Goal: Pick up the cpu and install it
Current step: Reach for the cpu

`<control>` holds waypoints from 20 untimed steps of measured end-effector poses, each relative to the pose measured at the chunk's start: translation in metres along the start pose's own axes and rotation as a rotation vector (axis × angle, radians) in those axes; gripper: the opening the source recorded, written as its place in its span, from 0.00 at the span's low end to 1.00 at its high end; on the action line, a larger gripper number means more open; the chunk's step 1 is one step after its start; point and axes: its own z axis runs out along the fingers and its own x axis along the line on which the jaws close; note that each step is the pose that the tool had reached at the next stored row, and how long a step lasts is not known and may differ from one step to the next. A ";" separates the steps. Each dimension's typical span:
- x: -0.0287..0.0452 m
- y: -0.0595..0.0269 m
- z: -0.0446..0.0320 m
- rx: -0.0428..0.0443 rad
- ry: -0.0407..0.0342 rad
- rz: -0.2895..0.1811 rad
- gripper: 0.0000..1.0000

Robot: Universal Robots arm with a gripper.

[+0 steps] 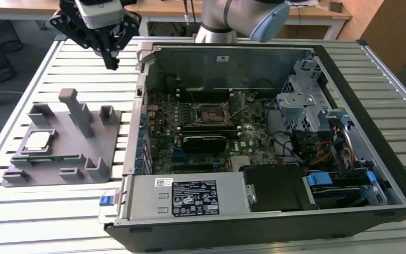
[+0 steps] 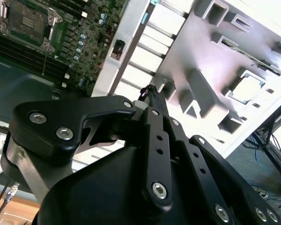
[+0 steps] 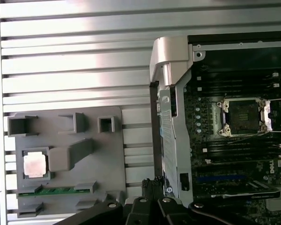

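- A slatted metal desk (image 1: 27, 211) carries everything in the scene.
- An open black computer case (image 1: 393, 137) lies on its side and takes up most of the exterior view's right. Its green motherboard (image 1: 188, 143) faces up.
- A grey plastic fixture (image 1: 69, 153) sits on the desk just beside the case, on the exterior view's left.
- The robot arm (image 1: 221, 18) reaches in from the far edge of the desk.
- The black gripper (image 1: 111, 65) hangs in the air above the desk, between the far end of the fixture and the corner of the case. Its fingers are pressed together at the tip and hold nothing; the second wrist view shows this too (image 2: 150, 91).
- The dark square socket (image 1: 211, 114) with its metal rim sits on the motherboard, with nothing in it.
- A narrow green memory stick (image 3: 54, 191) lies in a slot of the fixture, next to the cpu.
- The cpu (image 1: 39, 140), small and silver-topped, lies flat in a square pocket of the fixture, well apart from the gripper. It shows in both wrist views (image 2: 247, 88) (image 3: 35, 165).
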 end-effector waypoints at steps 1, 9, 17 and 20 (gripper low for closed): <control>0.0021 -0.0002 0.0001 -0.0001 0.0016 0.000 0.11; 0.0175 -0.0014 0.0005 0.0002 0.0068 0.000 0.11; 0.0271 -0.0021 0.0008 0.0004 0.0084 0.000 0.11; 0.0273 -0.0021 0.0008 0.0003 0.0084 0.000 0.11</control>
